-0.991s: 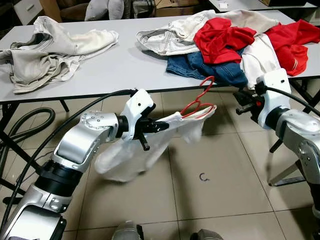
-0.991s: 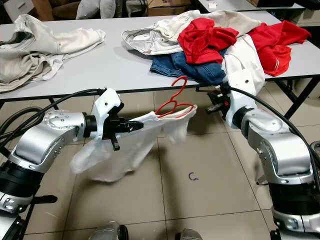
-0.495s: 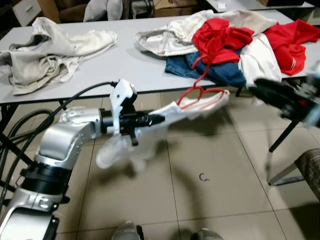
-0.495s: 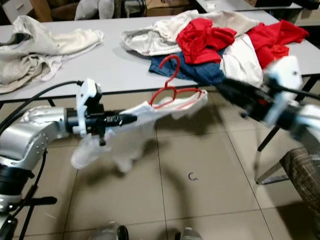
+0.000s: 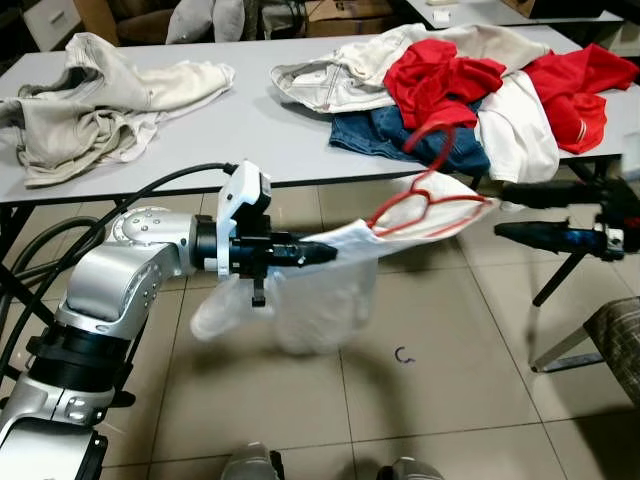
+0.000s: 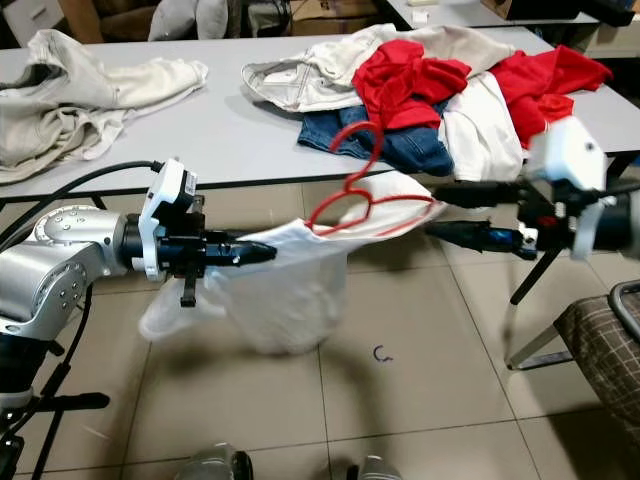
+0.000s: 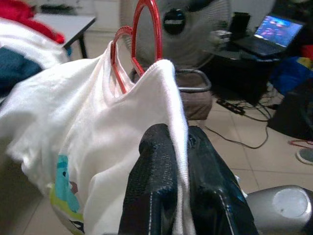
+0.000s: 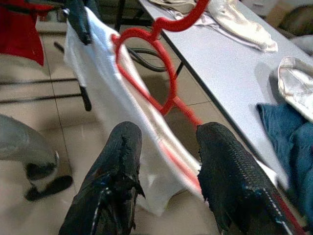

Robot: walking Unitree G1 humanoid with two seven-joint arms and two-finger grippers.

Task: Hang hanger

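A red hanger (image 5: 428, 196) sits inside the neck of a white shirt (image 5: 322, 298), which hangs in the air in front of the table (image 5: 230, 140). My left gripper (image 5: 318, 252) is shut on the shirt's left shoulder edge, and its fingers (image 7: 155, 166) pinch the cloth. My right gripper (image 5: 506, 211) is open at the hanger's right end. In the right wrist view its two fingers (image 8: 121, 152) stand on either side of the hanger's arm (image 8: 177, 109) and the shirt's shoulder. The hook (image 6: 368, 140) points up toward the table's edge.
A pile of red, white and blue clothes (image 5: 470, 90) lies on the table's right half, and beige garments (image 5: 90, 100) on its left. A table leg (image 5: 560, 270) and a plaid chair seat (image 5: 615, 335) stand at the right. A fan (image 7: 181, 29) is beyond the shirt.
My right arm has swung out, and its open fingers now straddle the hanger's right end. The left gripper has carried the shirt and hanger a little to the right; the shirt hangs a little higher.
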